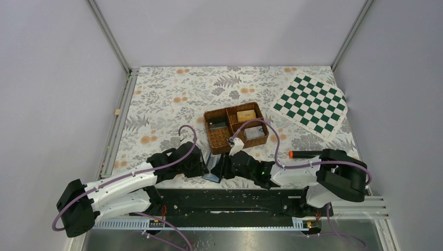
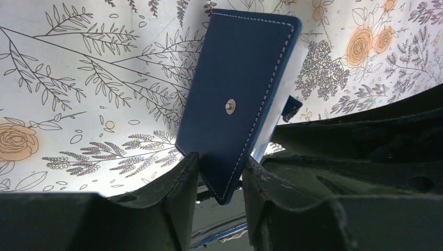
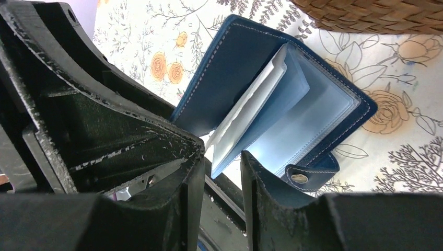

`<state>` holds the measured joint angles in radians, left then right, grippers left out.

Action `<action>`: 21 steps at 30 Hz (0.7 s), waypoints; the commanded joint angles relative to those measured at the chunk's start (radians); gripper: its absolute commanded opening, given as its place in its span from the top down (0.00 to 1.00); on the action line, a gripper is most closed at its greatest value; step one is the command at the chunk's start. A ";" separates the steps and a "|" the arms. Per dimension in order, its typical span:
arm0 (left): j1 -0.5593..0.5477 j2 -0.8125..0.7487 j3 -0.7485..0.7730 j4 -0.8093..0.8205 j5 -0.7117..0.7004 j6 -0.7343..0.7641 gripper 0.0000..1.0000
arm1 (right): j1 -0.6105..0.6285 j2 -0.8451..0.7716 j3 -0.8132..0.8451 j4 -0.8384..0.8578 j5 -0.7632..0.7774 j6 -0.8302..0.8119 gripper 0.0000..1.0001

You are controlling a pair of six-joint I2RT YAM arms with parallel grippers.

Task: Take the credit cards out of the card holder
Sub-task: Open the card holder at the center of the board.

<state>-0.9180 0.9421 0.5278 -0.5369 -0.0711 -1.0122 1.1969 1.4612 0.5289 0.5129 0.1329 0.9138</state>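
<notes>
Bright, even light; blurred near edges.

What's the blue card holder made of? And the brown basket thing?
The card holder looks like smooth navy leather or fake leather, with white edge stitching and a shiny metal snap. The tray looks like woven wicker, showing plaited brown strands.

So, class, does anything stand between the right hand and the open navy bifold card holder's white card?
Nothing visible: the right hand has its fingers either side of the white card in the navy bifold card holder.
</notes>
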 commanded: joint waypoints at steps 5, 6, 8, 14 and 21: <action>0.019 -0.075 -0.023 0.021 0.008 -0.010 0.57 | -0.003 0.043 0.068 0.070 -0.015 -0.002 0.61; 0.024 -0.073 -0.027 0.021 0.013 -0.008 0.57 | -0.003 0.044 0.070 0.070 -0.013 -0.004 0.61; 0.029 -0.071 -0.027 0.019 0.024 0.002 0.56 | -0.003 0.050 0.073 0.072 -0.008 -0.005 0.61; 0.029 -0.091 -0.018 0.023 0.035 0.090 0.39 | -0.003 0.071 0.082 0.095 -0.008 0.008 0.61; 0.029 -0.136 -0.053 0.084 0.066 0.098 0.34 | -0.003 0.070 0.097 0.097 0.005 0.010 0.61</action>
<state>-0.8871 0.8501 0.4835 -0.5777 -0.0658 -0.9276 1.1950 1.5272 0.5720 0.5446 0.1211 0.9173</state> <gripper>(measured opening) 0.647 0.393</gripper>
